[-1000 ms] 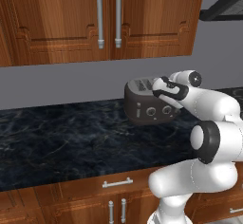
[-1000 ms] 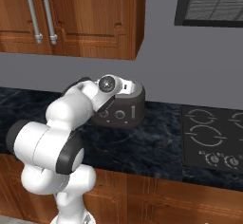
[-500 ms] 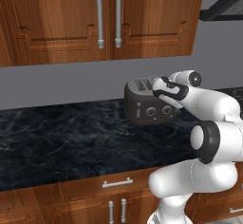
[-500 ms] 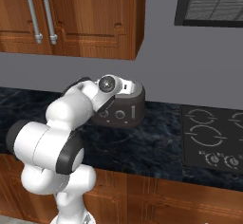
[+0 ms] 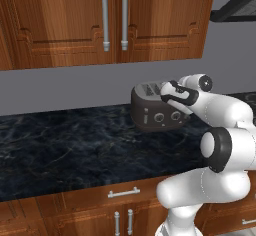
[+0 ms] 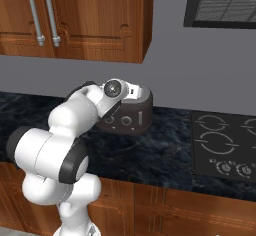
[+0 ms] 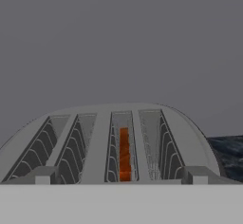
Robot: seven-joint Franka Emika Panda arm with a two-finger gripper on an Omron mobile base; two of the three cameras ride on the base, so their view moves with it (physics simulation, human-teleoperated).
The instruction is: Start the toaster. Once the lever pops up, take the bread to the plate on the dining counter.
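The dark grey toaster (image 5: 156,111) stands at the back of the black stone counter (image 5: 65,150), against the wall. Its small pale lever (image 5: 145,115) sits left of two round knobs on the front face. My gripper (image 5: 165,94) hovers just above the toaster's near top edge, open, with nothing between its fingers. In the hand view the fingertips (image 7: 42,175) stand wide apart over the silvery slotted toaster (image 7: 95,137). The bread (image 7: 124,154) shows as an orange-brown slice sunk deep in one middle slot. The plate and the dining counter are out of view.
Wooden wall cabinets with silver handles (image 5: 114,17) hang above the counter. A black cooktop (image 6: 225,142) lies to the right of the toaster (image 6: 131,119), under a range hood (image 6: 222,2). Base cabinets with drawers (image 5: 122,192) run below the counter edge.
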